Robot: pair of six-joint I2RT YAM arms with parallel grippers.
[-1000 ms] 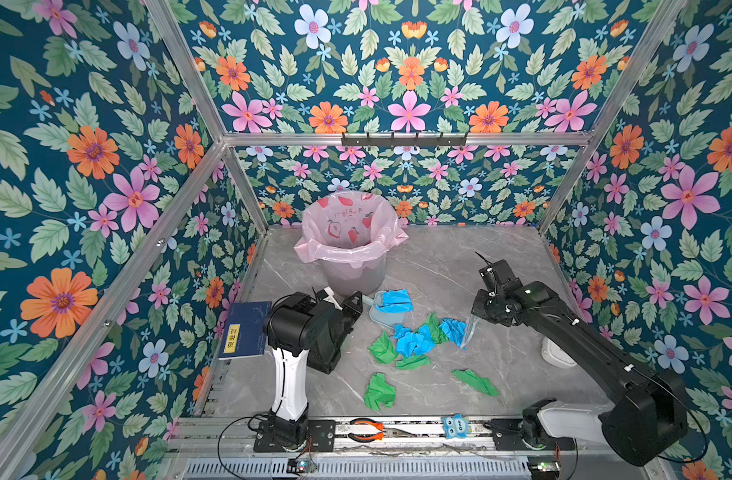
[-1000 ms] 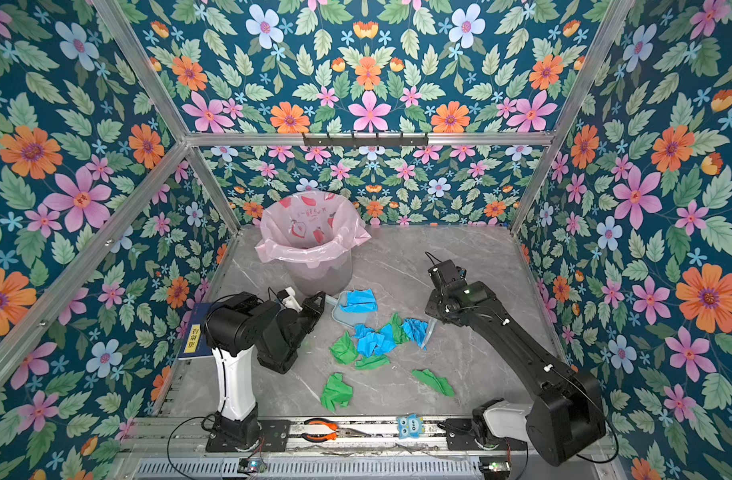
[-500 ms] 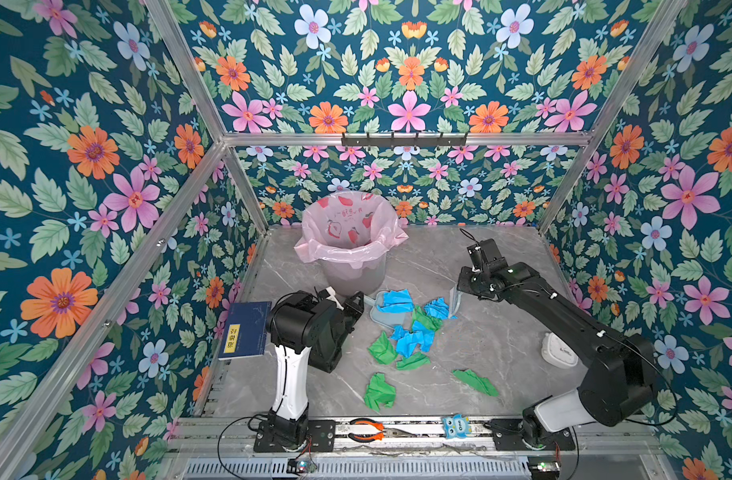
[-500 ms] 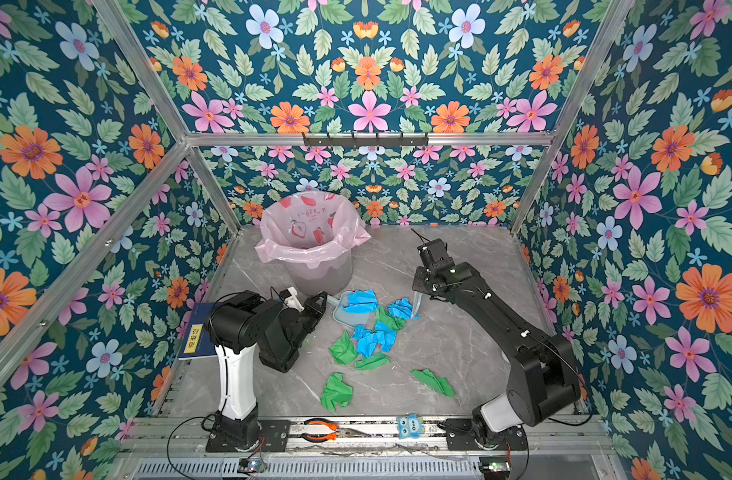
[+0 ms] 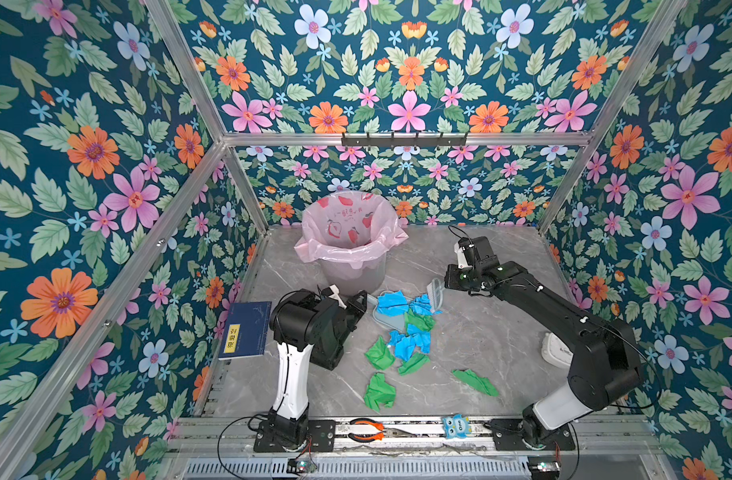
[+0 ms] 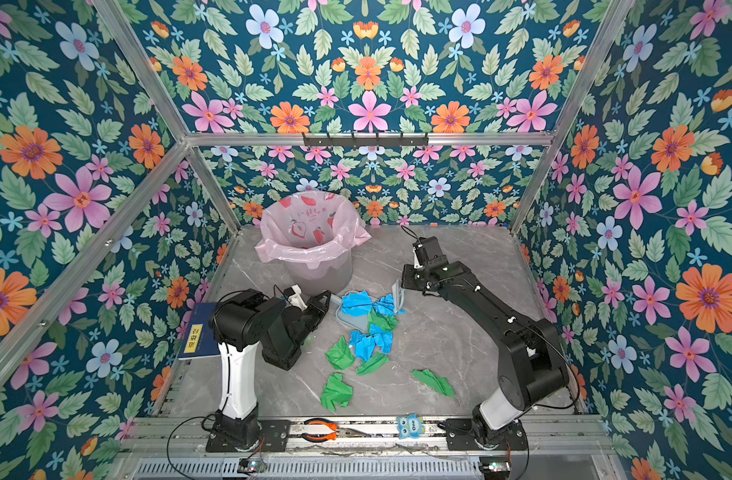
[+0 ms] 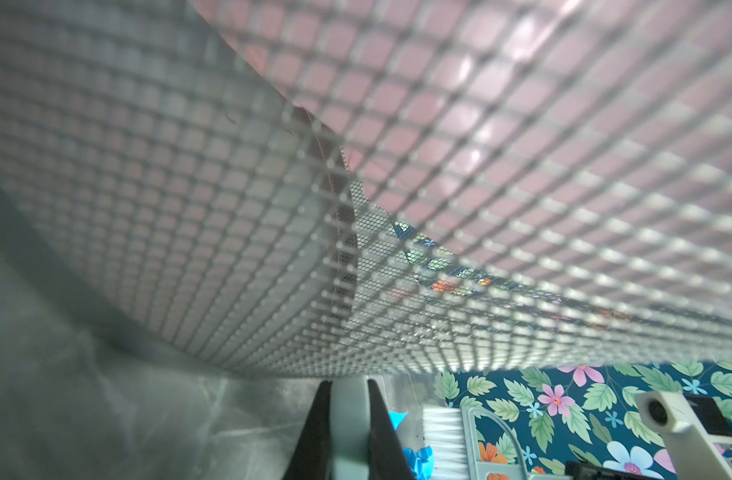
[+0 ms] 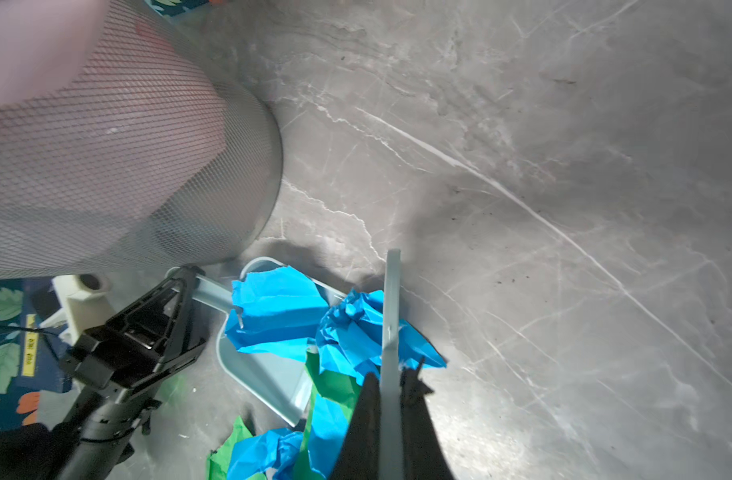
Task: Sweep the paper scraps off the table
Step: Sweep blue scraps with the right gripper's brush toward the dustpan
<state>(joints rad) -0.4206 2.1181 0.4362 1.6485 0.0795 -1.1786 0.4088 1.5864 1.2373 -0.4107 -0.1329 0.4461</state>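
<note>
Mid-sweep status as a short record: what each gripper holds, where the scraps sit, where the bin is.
left gripper: shut on the dustpan handle; pan lies on the table
right gripper: shut on the brush, held against a blue scrap at the pan's mouth
in pan: another blue scrap
loose: green scraps and more blue, nearer the arm bases
bin: pink-lined, upright, beside the pan

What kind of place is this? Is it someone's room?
Probably a robot test booth, not a room: flowered walls on metal frame rails, with a left arm and right arm mounted at a marble-patterned table.
</note>
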